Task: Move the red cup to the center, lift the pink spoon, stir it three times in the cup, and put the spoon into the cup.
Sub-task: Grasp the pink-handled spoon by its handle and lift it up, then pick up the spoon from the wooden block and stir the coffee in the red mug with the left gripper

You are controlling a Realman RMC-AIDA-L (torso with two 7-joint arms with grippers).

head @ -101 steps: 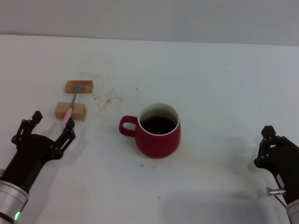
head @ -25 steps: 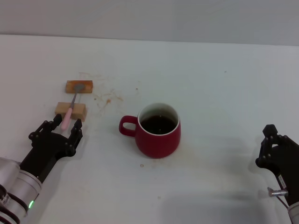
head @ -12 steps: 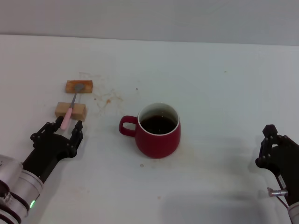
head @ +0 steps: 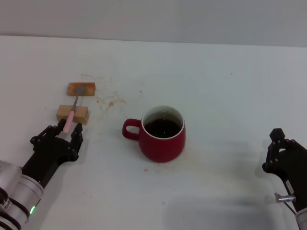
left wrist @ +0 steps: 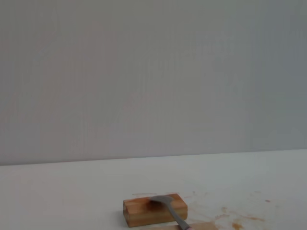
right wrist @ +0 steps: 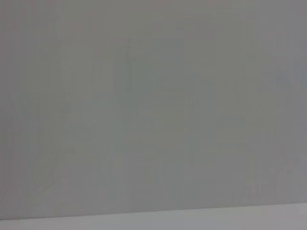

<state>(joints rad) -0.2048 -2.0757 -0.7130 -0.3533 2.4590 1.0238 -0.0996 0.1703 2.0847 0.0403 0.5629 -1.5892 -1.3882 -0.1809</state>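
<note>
Cup [head: 163, 134] stands mid-table, coffee inside. Left of it, the spoon [head: 73, 111] bridges two blocks [head: 73, 114]; the left gripper [head: 62, 132], fingers spread, straddles its handle tip. Right gripper [head: 278, 148] idles far right, shut and empty.

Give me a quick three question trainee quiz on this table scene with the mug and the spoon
1. True or false: the pink spoon lies across two wooden blocks.
2. Multiple choice: the left gripper is A) open around the spoon's handle end, B) shut on the mug handle, C) above the mug.
3. What does the red cup hold?

Key: 1 true. 2 A. 3 dark liquid. The right gripper sits parked at the right edge.
</note>
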